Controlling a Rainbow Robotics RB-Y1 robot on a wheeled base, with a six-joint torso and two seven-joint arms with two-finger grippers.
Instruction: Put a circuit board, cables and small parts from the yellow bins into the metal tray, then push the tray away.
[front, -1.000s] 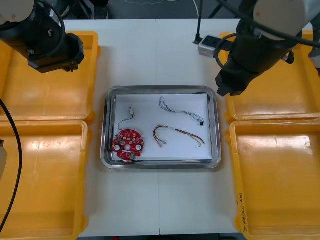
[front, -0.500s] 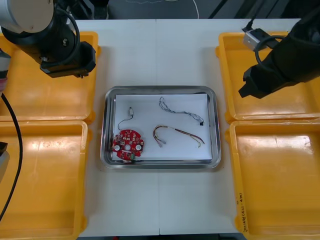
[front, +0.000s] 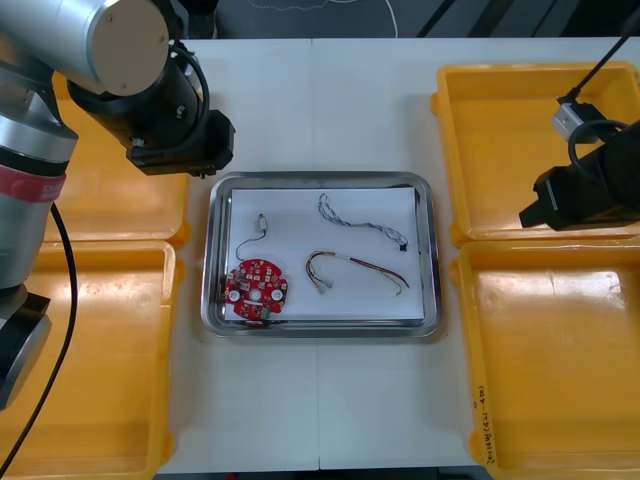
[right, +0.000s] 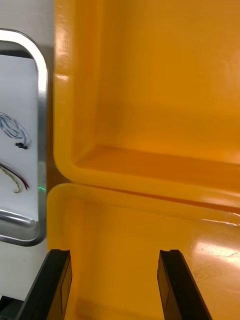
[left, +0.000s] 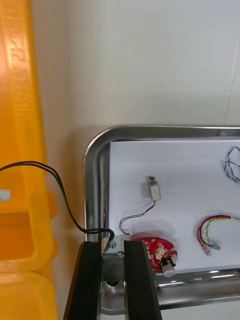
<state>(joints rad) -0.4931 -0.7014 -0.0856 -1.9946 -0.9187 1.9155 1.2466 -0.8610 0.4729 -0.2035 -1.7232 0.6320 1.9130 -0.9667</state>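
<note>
While the left end effector (left: 113, 248) pinches a boxy small metal part (left: 113, 259), the right end effector (right: 114, 256) gapes.

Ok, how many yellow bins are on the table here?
4: two yellow bins on the robot's left, far and near, and two on its right, far and near. None seems hidden.

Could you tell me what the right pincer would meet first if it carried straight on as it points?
Probably the bare floor of the nearer right yellow bin: the open right pincer points into it, nothing between, though height is unclear.
</note>
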